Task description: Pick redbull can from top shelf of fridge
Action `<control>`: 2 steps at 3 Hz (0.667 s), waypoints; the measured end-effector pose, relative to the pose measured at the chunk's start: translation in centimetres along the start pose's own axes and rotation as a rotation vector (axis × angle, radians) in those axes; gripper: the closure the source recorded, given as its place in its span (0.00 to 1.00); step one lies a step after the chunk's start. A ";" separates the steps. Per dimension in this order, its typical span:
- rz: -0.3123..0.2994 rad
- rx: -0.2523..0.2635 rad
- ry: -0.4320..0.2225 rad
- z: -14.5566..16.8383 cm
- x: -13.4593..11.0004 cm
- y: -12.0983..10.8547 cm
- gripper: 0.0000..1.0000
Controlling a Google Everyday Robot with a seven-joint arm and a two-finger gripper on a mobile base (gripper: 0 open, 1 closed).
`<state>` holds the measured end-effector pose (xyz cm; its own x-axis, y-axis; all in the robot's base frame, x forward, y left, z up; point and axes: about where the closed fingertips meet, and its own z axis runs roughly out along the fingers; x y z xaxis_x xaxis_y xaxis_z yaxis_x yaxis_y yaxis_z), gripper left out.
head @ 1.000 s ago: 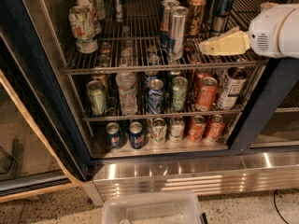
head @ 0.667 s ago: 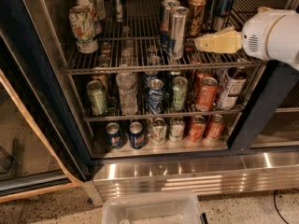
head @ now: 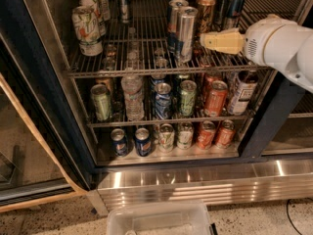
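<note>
The fridge (head: pixel 44 106) stands with its door open. Its top shelf (head: pixel 146 71) is a chrome wire rack. It holds pale green cans (head: pixel 86 27) at the left and two tall silver cans (head: pixel 185 32) in the middle. A brown-gold can (head: pixel 205 8) stands behind them. The redbull can (head: pixel 235 5), blue on top, stands at the back right. My gripper (head: pixel 206 40), cream-coloured on a white arm (head: pixel 279 43), reaches in from the right over the shelf. Its tip is just right of the tall silver cans, in front of and below the redbull can. It holds nothing that I can see.
Two lower racks hold several cans and a water bottle (head: pixel 133 94). The glass door (head: pixel 24 131) hangs open at the left. The ribbed steel base (head: pixel 205 180) runs below. A clear plastic bin (head: pixel 156 219) sits on the floor in front.
My gripper has moved left and deeper over the top shelf, closer to the tall silver cans. The cans have not moved.
</note>
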<state>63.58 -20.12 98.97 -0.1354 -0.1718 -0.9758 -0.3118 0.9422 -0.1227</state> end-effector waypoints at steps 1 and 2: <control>0.052 0.085 -0.033 1.2 1.1 -1.5 0.00; 0.052 0.085 -0.034 1.2 1.1 -1.5 0.00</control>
<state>65.06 -21.38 97.84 -0.1172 -0.1141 -0.9865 -0.2239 0.9708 -0.0856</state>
